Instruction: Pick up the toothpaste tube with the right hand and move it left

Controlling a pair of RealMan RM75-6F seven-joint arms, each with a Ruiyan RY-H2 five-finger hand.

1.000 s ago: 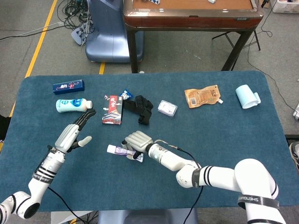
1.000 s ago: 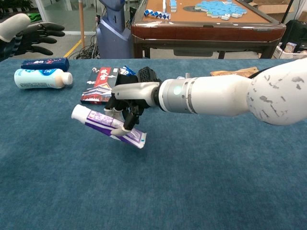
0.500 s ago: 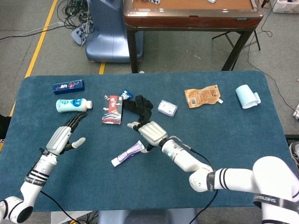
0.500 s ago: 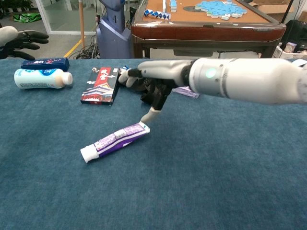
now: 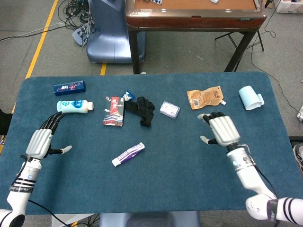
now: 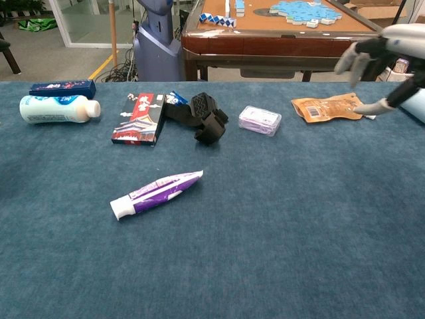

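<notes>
1. Right hand [image 5: 221, 130]: fingers spread, holding nothing, raised over the worktop [image 5: 189, 179] at about 3 o'clock from centre.
2. Left hand [image 5: 41, 140]: fingers apart, empty, at 9 o'clock near the worktop edge.
3. Toothpaste tube [image 5: 128, 154]: lying flat, slantwise, at 6 o'clock from the black strap [image 5: 141, 109], well apart from both hands.
4. Orange pouch [image 5: 205, 97]: at 12 o'clock from the right hand.
</notes>
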